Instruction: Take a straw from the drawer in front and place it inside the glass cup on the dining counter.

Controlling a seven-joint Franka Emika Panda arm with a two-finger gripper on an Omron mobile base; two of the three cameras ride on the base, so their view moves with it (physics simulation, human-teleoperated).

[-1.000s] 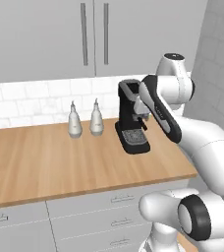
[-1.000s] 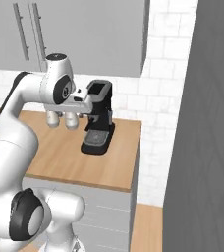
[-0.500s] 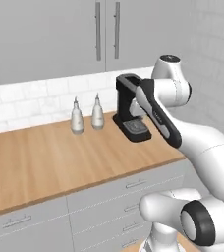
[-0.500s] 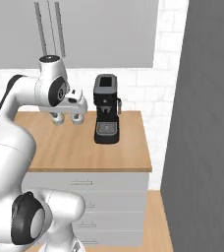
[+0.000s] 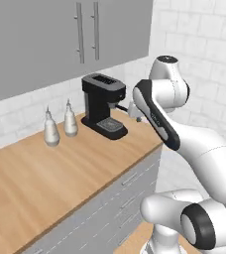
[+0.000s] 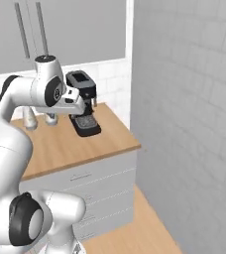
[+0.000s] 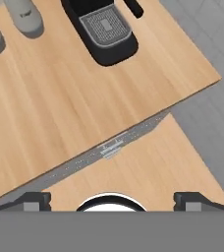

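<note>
The straw, the glass cup and the dining counter are out of view. My gripper (image 7: 112, 199) is open, its two dark fingertips (image 7: 34, 199) set wide apart with nothing between them. It hangs above the right end of a wood-topped counter (image 7: 50, 113) and looks down over the counter's edge at the floor. In the left base view the hand (image 5: 134, 110) sits just right of the black coffee machine (image 5: 103, 104), partly hidden behind my forearm.
The coffee machine (image 6: 83, 106) stands at the counter's back right, with two grey bottles (image 5: 50, 130) to its left. Grey wall cabinets (image 5: 85, 34) hang above. Shut grey drawer fronts with bar handles (image 5: 129, 179) lie below. A pale tiled wall (image 6: 194, 124) rises on the right.
The whole picture has shifted in both base views, so the base has turned; more of the right-hand wall shows now. The gripper stays open and empty.
</note>
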